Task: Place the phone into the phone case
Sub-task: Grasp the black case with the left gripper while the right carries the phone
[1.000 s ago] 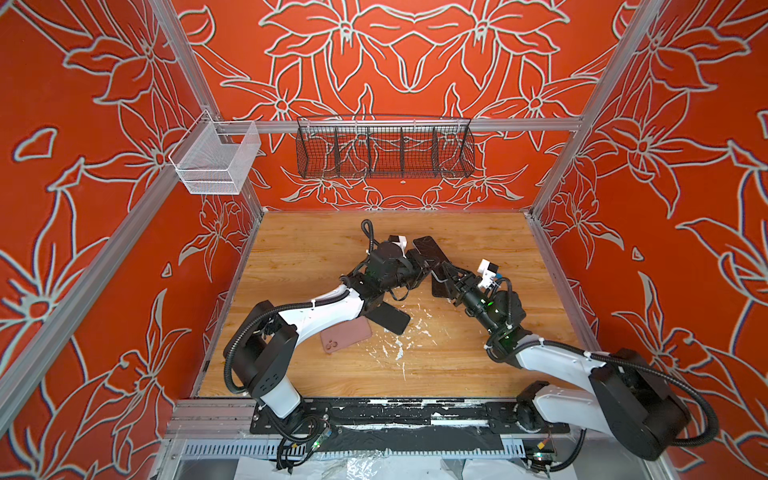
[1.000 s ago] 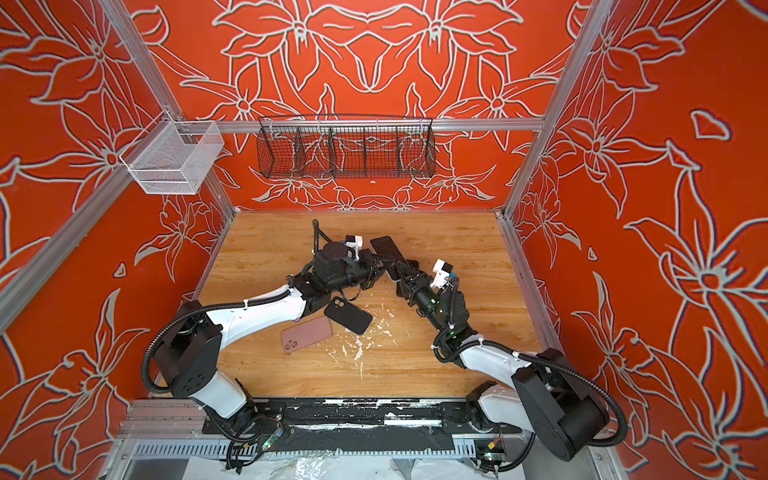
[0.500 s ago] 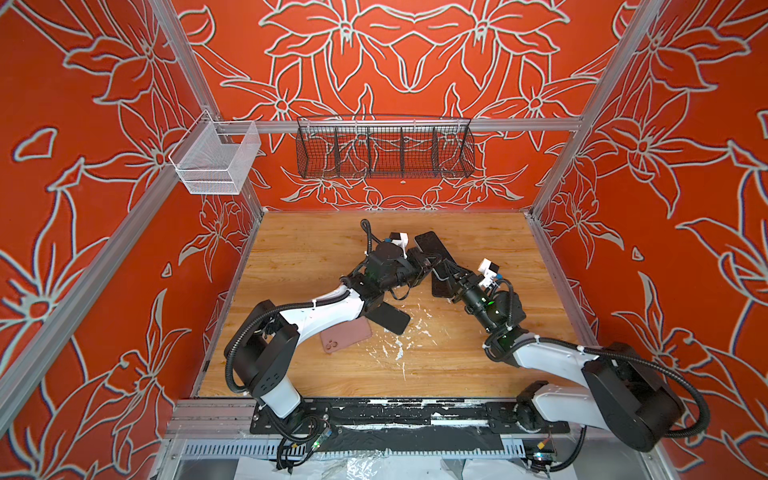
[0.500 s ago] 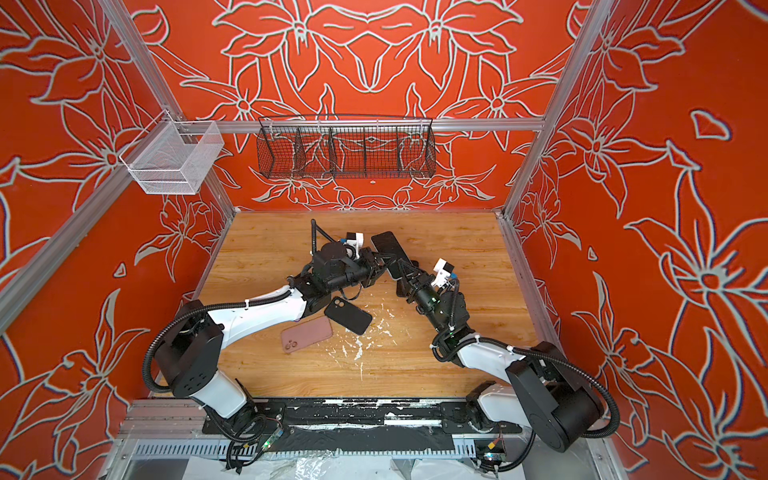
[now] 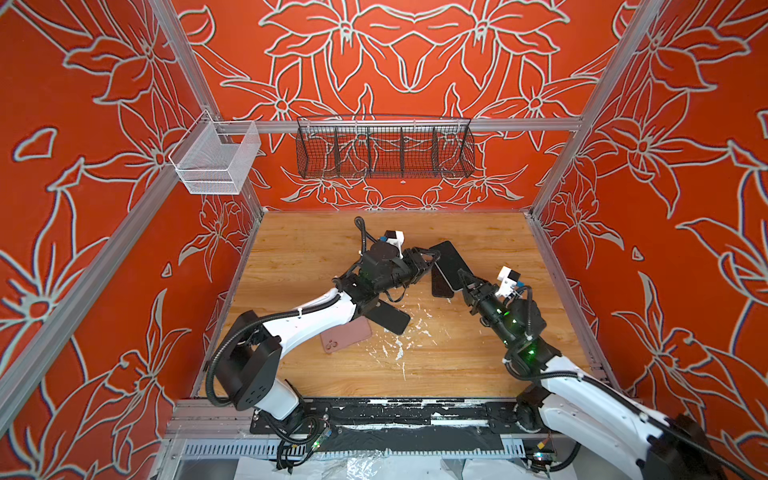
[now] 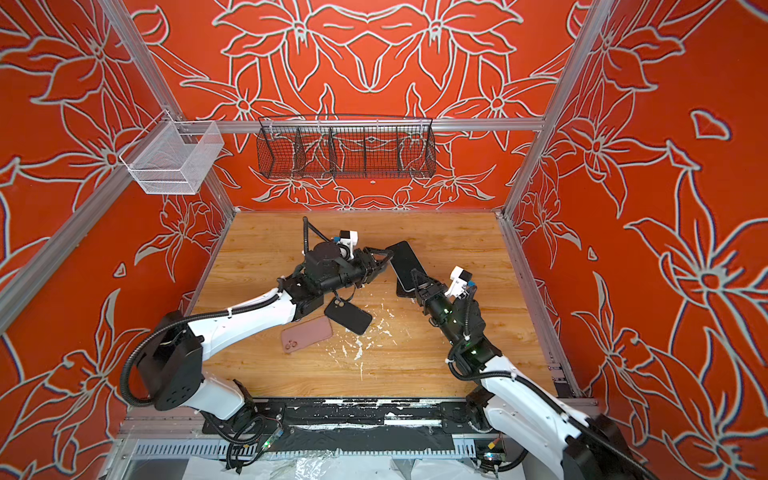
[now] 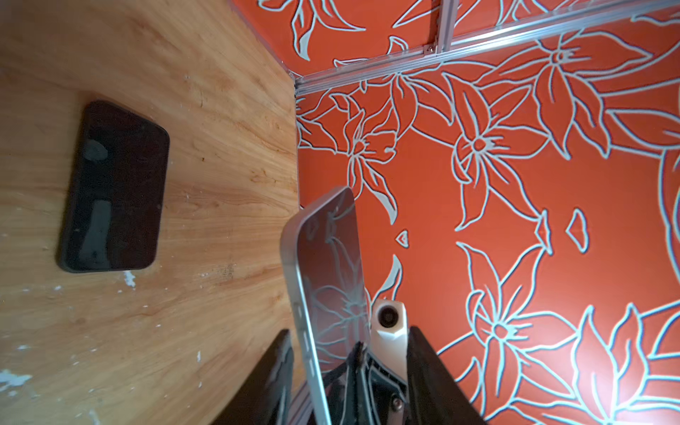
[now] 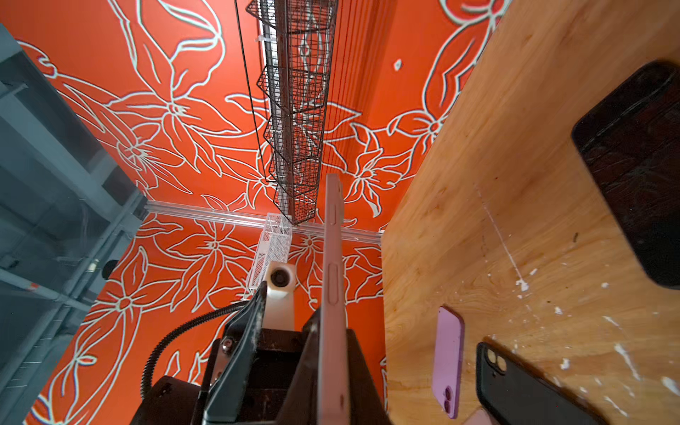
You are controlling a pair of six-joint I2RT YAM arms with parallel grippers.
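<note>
Phone (image 5: 449, 261) is hanging in the air right of the middle in both top views, lifted free of the wooden table (image 5: 299, 257), and it is not sitting in any case yet. The right gripper (image 5: 462, 276) is clamping it at the lower end. In the right wrist view we are seeing its fingers pressed on the two flat faces, with the thin side and its buttons turned to the camera.

The left gripper (image 5: 432, 258) is reaching in from the left of the frame. In the left wrist view its jaws are standing apart around the phone, with a clear gap on one side, so they are not carrying it. We are judging this as a hand-over: the phone is being kept off the wood so that both tools are able to close on it from opposite sides.

Under the phone a dark flat slab (image 5: 441, 289) is lying on the table. We cannot tell if it is a case or a second phone.

Lower and more to the left, the black case (image 6: 348, 316) and the pink case (image 6: 306, 334) are lying flat just beside each other, near white crumbs (image 6: 357, 349). We are supposing that one of them is waiting for the phone.
</note>
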